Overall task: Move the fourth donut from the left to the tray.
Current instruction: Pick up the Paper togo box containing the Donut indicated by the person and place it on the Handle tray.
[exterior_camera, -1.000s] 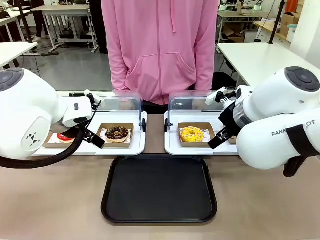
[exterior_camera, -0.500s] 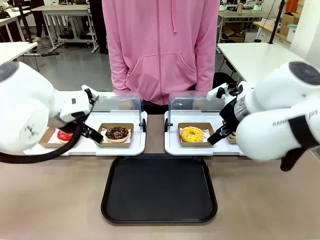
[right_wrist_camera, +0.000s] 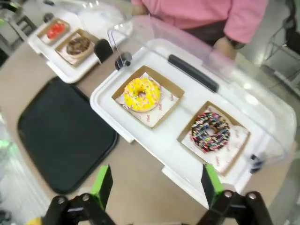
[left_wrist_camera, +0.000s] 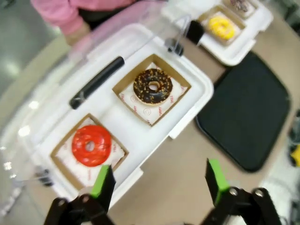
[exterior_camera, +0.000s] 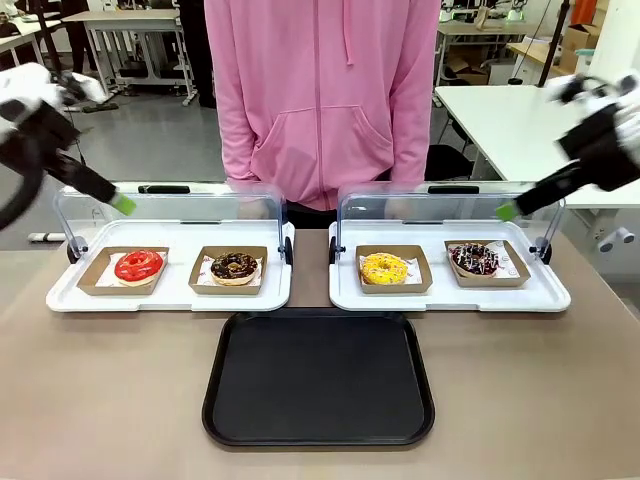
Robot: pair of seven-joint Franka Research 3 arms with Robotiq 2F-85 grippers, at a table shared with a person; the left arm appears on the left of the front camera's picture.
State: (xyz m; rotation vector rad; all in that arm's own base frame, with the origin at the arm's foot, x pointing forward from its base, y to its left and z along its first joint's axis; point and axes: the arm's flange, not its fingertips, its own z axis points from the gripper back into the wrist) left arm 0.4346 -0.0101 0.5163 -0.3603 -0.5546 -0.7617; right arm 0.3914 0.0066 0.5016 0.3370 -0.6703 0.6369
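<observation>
Sitting beside the 4th donut [exterior_camera: 475,259] is a yellow donut [exterior_camera: 384,268]; left hand [left_wrist_camera: 158,174], right hand [right_wrist_camera: 156,182] released.

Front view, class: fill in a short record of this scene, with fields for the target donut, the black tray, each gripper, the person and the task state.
target donut: fourth donut, on the right-hand white tray
black tray: tray, on the robot's side of the white trays
left gripper: left gripper open, holding nothing
right gripper: right gripper open, holding nothing
person: person standing at the far side
task state: donut not yet on the tray
</observation>
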